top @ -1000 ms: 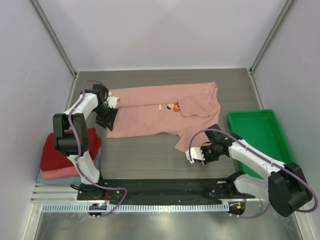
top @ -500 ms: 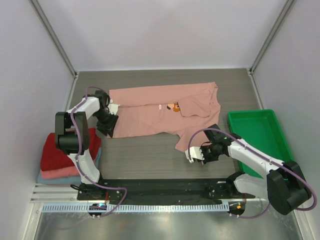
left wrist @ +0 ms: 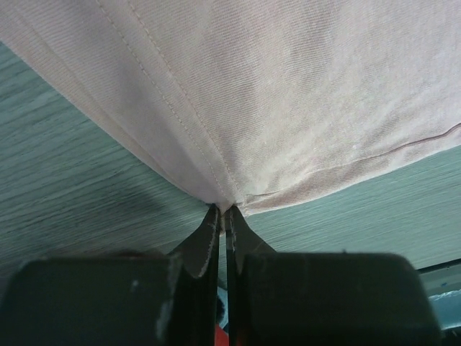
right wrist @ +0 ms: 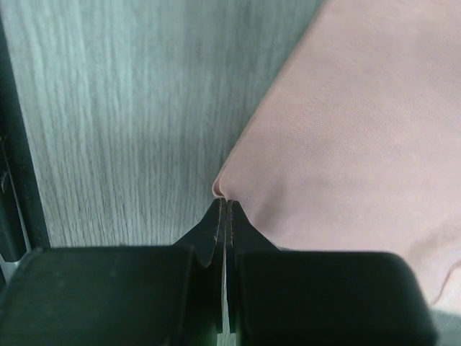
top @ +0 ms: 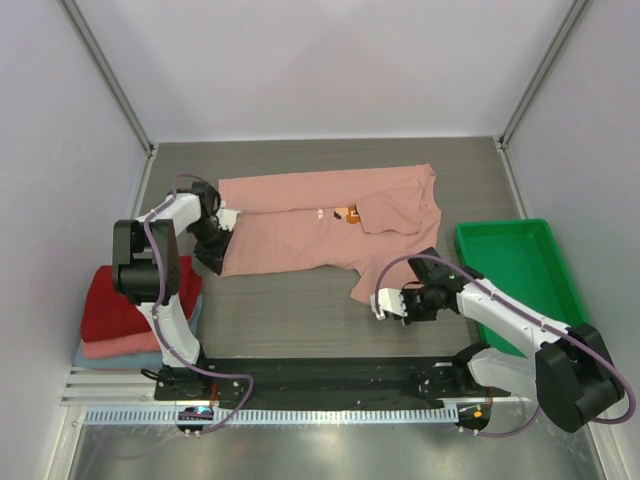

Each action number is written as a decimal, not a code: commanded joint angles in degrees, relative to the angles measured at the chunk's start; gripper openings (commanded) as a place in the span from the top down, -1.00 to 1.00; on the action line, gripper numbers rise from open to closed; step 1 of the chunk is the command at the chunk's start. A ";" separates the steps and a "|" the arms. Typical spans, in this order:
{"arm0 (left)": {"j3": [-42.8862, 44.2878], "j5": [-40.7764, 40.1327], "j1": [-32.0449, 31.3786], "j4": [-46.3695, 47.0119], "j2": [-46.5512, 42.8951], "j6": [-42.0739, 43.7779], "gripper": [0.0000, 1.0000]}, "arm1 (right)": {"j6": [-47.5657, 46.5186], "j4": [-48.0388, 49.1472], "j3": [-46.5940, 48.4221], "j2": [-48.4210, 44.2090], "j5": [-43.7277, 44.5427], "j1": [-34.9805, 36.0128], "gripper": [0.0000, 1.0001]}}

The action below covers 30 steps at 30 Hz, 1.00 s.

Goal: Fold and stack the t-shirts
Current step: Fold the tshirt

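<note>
The dusty-pink t-shirt [top: 320, 225] lies spread across the middle of the table, its small chest print [top: 345, 213] facing up. My left gripper [top: 215, 262] is shut on the shirt's near left corner [left wrist: 225, 203], and the cloth fans out from the jaws. My right gripper [top: 377, 304] is shut on a fold of the shirt's near right edge [right wrist: 223, 189], low over the table. A stack of folded tees sits at the left: dark red [top: 125, 300] on top, salmon-pink [top: 108, 348] under it, light-blue [top: 95, 358] at the bottom.
A green plastic tray [top: 520, 275] stands at the right edge beside the right arm. The black base rail [top: 320, 375] runs along the near edge. Grey walls close in the left, back and right sides.
My left gripper has moved a little toward the near edge, closing on the shirt's left corner. My right gripper has stayed in place with its fold.
</note>
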 commanded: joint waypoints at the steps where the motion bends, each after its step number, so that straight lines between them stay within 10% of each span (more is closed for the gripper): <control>1: 1.48 1.74 0.10 -1.21 0.48 -0.71 0.97 | 7.96 1.80 2.50 -4.25 2.15 0.16 0.98; 13: 11.24 5.09 -0.17 -7.72 -1.10 -1.07 1.00 | 24.94 -2.51 15.86 -13.76 12.25 -0.02 0.97; 30: 26.71 6.93 -0.17 -13.52 4.34 0.52 0.99 | 30.83 12.52 27.89 -0.41 16.49 -12.92 0.97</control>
